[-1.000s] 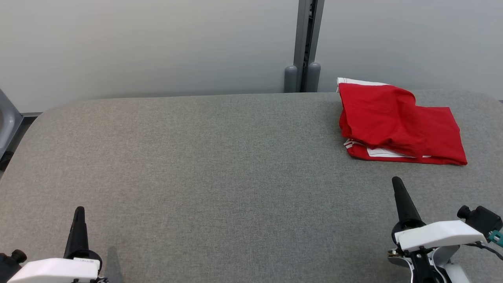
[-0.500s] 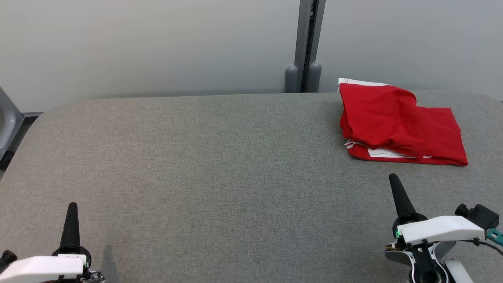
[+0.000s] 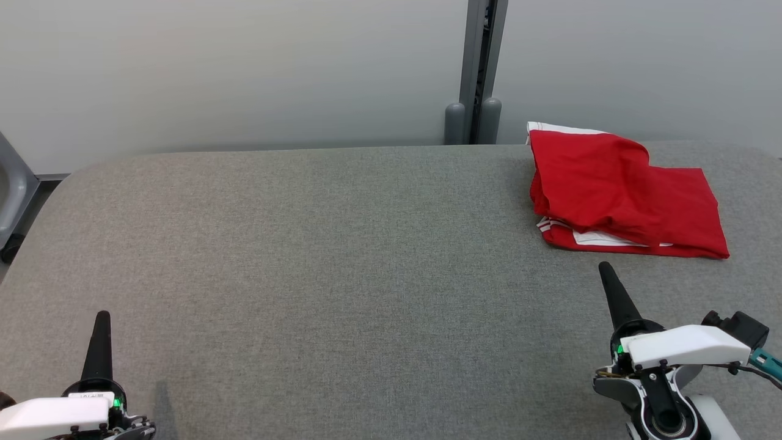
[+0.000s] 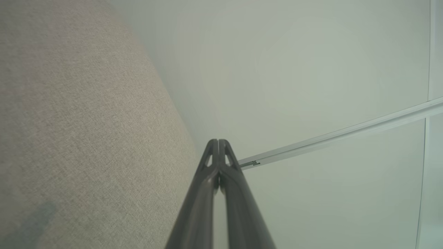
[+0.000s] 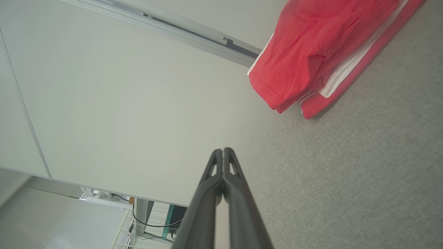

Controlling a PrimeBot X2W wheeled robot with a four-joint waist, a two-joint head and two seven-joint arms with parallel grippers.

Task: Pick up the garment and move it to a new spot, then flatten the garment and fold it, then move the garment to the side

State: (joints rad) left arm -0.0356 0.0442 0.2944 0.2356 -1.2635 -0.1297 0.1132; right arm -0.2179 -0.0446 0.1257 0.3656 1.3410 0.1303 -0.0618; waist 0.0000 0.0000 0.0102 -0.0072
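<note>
Garment (image 3: 623, 192): in the head view the red cloth with white trim lies folded in a loose rectangle at about two o'clock on the grey desk (image 3: 342, 256), its far corner near the back edge where a grey post (image 3: 479, 67) rises against the wall. The right tool (image 3: 602, 267) points toward it from about five o'clock, tip just short of the near hem and not touching; its two dark fingers are pressed together with nothing between them. The left tool (image 3: 102, 316) sits well apart at seven o'clock, also closed and empty. Compared with a second ago, the right tip stands a little closer to the cloth, the left one slightly higher and further left, and the garment lies as it did. That reads as the arms settling after the last step, so the task looks finished or nearly so.

From the left wrist view, the left tool (image 4: 218, 141) shows both fingers meeting at the tip, bare desk (image 4: 86, 131) at nine o'clock and pale wall beyond.

From the right wrist view, the right tool (image 5: 222, 151) is likewise closed on nothing, and the garment (image 5: 311, 52) lies at one o'clock, folded in what look like three or four layers, though blur at the picture's edge makes the count uncertain.
</note>
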